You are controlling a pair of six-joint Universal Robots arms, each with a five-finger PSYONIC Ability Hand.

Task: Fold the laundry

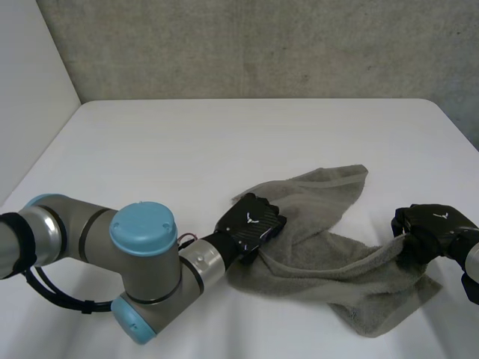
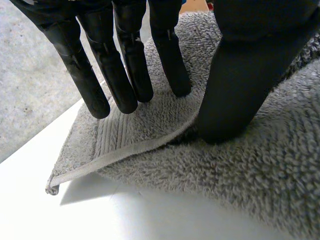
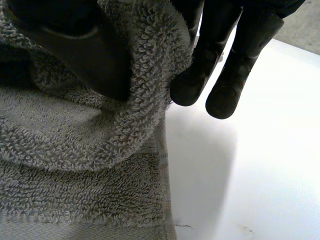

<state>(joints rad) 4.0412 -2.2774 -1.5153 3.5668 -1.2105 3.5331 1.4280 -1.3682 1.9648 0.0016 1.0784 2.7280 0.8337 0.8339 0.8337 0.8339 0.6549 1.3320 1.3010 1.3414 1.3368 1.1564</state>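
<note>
One white counter [image 1: 224,134] spans the head view, with a grey wall [image 1: 262,45] behind it. One grey terry towel [image 1: 329,250] lies crumpled on the near part of the counter, right of centre, stretched between the two hands. One loose corner [image 1: 363,170] points toward the wall, and a lower corner points toward the near side.

Two arms show. The left arm [image 1: 90,235], grey with a light-blue cap [image 1: 144,228], comes in low across the near side. Of the right arm [image 1: 471,258] just the wrist end shows.

The left robot hand [image 1: 258,228] sits knuckles up on the towel's left edge. In its wrist view its straight fingers [image 2: 125,75] lie on the ribbed band by the hem [image 2: 125,152] and the thumb [image 2: 235,95] presses into the pile just beside it, the hand partly open. The nearby towel corner [image 2: 51,189] stands slightly off the counter.

The right robot hand [image 1: 430,228] is at the towel's right edge. In its wrist view the cloth rolls over the curled thumb [image 3: 85,55] and is gripped there, while two fingertips [image 3: 222,102] hang free just past the towel's edge, above bare counter.

Each hand's back carries one small white mark [image 1: 249,218], two in all, too small to read.
</note>
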